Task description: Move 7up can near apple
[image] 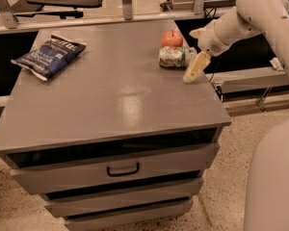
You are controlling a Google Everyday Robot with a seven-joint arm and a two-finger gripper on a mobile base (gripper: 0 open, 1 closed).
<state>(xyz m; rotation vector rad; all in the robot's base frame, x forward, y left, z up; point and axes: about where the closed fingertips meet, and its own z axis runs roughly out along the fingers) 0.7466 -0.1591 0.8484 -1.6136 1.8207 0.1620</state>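
The 7up can (172,57) lies on its side near the cabinet top's far right, silvery with green bands. The red-orange apple (172,38) sits just behind it, almost touching. My gripper (194,53) is at the can's right end, reaching in from the right on the white arm (253,13). It is open: one cream finger (192,69) points down to the tabletop just right of the can, and the other (197,33) stands behind, level with the apple. The can rests on the surface, not lifted.
A dark blue chip bag (49,56) lies at the far left of the grey cabinet top (120,100). The cabinet's right edge is close to the gripper. Drawers with a handle (123,169) face the front. Metal shelving rails run behind.
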